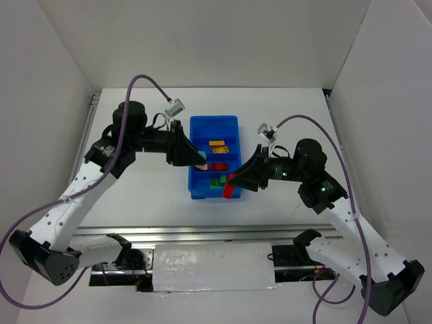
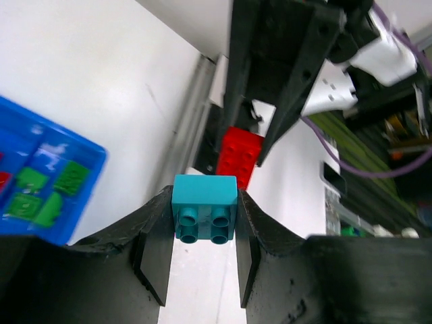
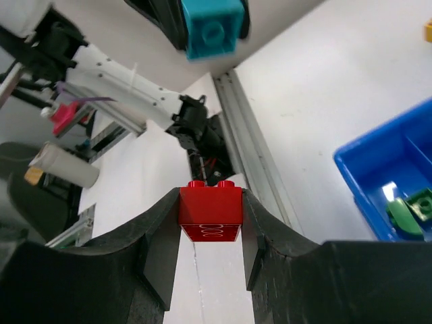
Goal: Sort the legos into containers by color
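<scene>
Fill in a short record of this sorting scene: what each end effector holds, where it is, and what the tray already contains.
Left end effector: shut on a teal brick, over the tray's left side
Right end effector: shut on a red brick, by the tray's near right corner
Tray: blue, split into compartments
Already sorted: yellow bricks, a red piece, green bricks, each colour in its own compartment

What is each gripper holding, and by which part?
The left gripper pinches a teal brick by its two opposite side walls; the right gripper clamps a red brick the same way.
</scene>
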`<state>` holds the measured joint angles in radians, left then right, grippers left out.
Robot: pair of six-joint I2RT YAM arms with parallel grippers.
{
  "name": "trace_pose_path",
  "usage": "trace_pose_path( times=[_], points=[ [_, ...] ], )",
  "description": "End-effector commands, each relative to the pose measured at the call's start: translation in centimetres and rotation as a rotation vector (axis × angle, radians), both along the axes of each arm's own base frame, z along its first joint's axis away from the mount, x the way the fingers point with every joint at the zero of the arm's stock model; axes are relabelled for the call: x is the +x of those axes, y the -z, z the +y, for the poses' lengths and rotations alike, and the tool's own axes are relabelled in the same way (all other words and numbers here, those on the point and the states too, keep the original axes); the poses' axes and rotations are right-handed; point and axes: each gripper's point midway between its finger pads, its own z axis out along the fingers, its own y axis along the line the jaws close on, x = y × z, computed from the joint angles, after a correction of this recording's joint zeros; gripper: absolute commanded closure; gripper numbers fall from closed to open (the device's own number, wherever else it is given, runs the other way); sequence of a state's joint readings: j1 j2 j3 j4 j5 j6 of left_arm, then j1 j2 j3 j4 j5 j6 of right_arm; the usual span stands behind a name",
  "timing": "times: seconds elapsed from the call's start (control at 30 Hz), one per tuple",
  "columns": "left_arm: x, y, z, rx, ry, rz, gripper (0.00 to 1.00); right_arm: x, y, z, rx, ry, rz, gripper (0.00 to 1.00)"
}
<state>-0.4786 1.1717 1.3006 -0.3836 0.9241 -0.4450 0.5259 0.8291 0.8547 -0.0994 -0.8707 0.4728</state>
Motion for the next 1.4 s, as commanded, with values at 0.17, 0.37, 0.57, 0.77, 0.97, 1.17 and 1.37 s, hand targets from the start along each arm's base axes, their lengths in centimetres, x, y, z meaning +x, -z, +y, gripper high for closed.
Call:
trace_pose_path(
  times=[0.17, 0.37, 0.57, 0.77, 0.97, 1.17, 1.37],
  points=[
    [6.1, 0.9, 2.1, 0.156, -0.176, -0.043, 1.0, 4.0, 3.7, -3.6, -0.139, 0.387, 0.145, 1.0],
    [11.4, 3.8, 4.6, 0.271, -0.469, -0.004, 1.0, 5.3, 6.0, -6.1, -0.234, 0.565, 0.194, 1.0],
    [14.6, 5.1, 4.7, 0.311, -0.558, 0.031, 1.0, 7.4, 6.4, -7.1, -0.216, 0.711, 0.245, 1.0],
    [16.1, 5.0, 4.5, 0.267, -0.628, 0.051, 1.0, 10.7, 8.1, -7.0, -0.194, 0.847, 0.332, 1.0],
    [17.3, 3.9, 6.5, 0.283, -0.778, 0.036, 1.0, 14.6, 9.2, -6.0, -0.205, 0.986, 0.359, 1.0],
    [17.4, 3.5, 6.2, 0.278, -0.769, 0.065, 1.0, 18.6, 10.9, -4.2, -0.267, 1.048, 0.341, 1.0],
    [16.5, 3.9, 7.4, 0.333, -0.775, 0.031, 1.0, 21.7, 13.0, -2.5, -0.321, 1.059, 0.323, 0.94]
  ],
)
